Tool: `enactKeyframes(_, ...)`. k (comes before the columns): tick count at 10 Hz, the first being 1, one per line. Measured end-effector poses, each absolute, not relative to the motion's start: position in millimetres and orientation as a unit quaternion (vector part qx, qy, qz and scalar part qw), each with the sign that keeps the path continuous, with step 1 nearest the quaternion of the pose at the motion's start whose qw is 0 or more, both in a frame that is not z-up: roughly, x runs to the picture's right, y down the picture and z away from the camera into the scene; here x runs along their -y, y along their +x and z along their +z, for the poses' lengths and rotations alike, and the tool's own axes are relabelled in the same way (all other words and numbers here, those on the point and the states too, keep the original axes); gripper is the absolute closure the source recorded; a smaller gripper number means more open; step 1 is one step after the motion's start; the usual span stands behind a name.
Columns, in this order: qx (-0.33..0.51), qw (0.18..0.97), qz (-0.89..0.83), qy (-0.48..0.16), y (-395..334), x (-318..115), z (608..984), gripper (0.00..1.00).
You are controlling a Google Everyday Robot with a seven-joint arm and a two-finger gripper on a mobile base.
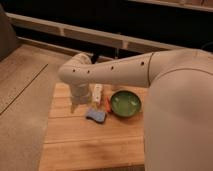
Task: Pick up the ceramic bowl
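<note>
The ceramic bowl point(125, 103) is round, shallow and glossy green with a darker rim. It sits on the wooden table point(75, 140) toward the right, close to my arm. My white arm reaches in from the right and bends down over the table's far left part. The gripper point(75, 106) hangs at the end of the arm, left of the bowl and apart from it, well above the wood.
A flat blue sponge point(96, 115) lies left of the bowl. A white upright item point(97, 93) and a small orange-red item point(107, 104) stand between gripper and bowl. A dark counter with a pale ledge point(90, 35) runs behind. The floor point(22, 85) lies left of the table.
</note>
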State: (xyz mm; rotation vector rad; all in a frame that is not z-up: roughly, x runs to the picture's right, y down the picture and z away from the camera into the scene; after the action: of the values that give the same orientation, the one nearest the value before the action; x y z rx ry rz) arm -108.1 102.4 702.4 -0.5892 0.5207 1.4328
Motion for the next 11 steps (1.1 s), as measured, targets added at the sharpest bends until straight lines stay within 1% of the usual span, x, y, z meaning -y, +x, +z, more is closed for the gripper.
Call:
enactKeyframes(2,-0.222,0.693,0.638,-0.251,-105,-92,704,0.35)
enactKeyframes(5,-0.140,0.764,0.599,-0.195,-90,-26,710,0.35)
enactKeyframes(7,-0.103,0.789,0.580,-0.175,-70,4,709,0.35)
enactKeyframes(8,-0.095,0.794,0.576,-0.171,-66,10,708,0.35)
enactKeyframes(11,-0.095,0.797,0.572,-0.172,-68,9,709,0.35)
